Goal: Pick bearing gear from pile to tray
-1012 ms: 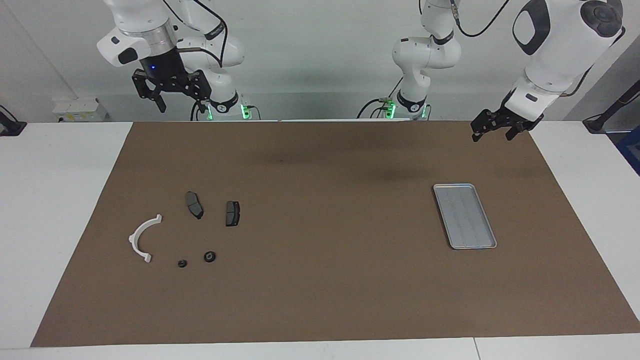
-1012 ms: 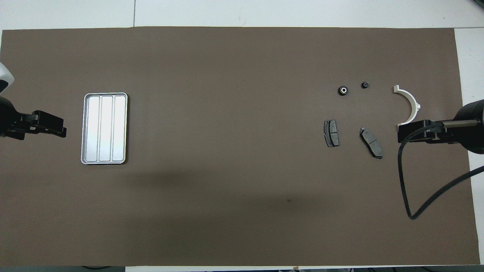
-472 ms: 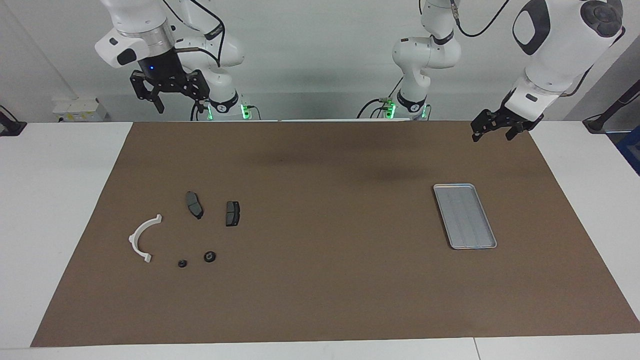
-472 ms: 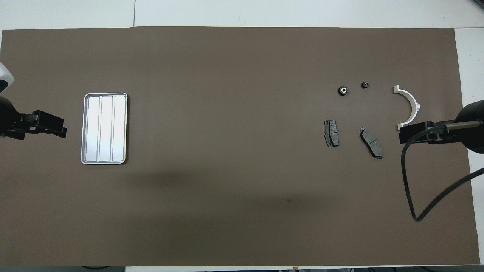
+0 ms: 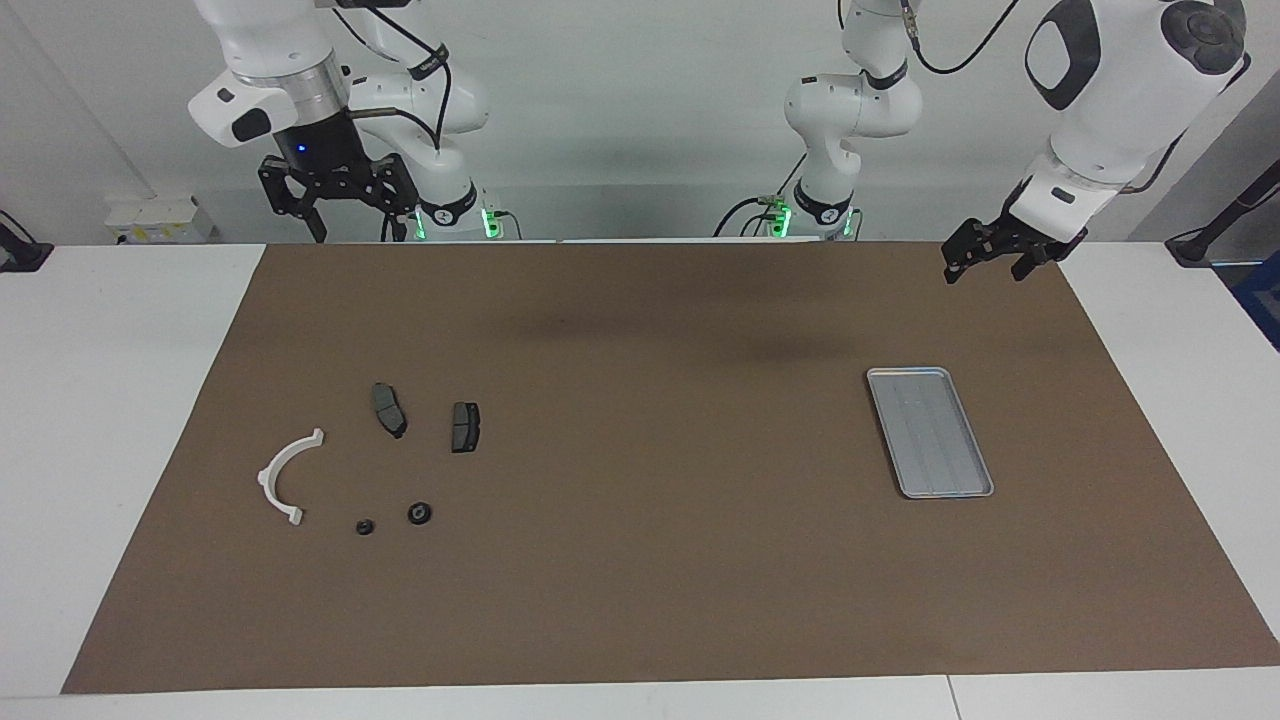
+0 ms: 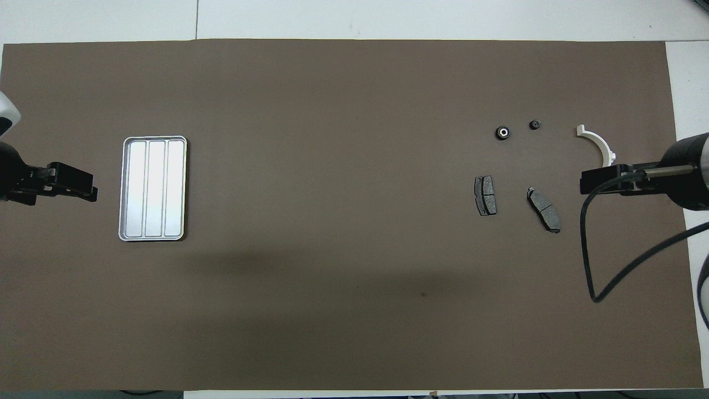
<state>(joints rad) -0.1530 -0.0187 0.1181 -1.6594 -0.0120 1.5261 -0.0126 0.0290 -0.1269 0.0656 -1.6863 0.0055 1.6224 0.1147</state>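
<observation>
Toward right arm's end of mat (image 5: 640, 600), bearing gear (image 5: 419, 513) beside smaller black piece (image 5: 365, 526), clear of the others: small, rigid, light, likely slick, so pinch across rim; right gripper (image 5: 335, 205) and left gripper (image 5: 985, 258) open, empty; tray (image 5: 905, 378) empty.

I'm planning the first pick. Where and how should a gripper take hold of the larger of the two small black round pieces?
The larger black round piece lies flat on the brown mat, clear of the smaller round piece beside it. Probably best to come straight down from above and pinch across its outer rim; its centre hole looks too small for a finger. The right gripper, open, is up at that end.
</observation>
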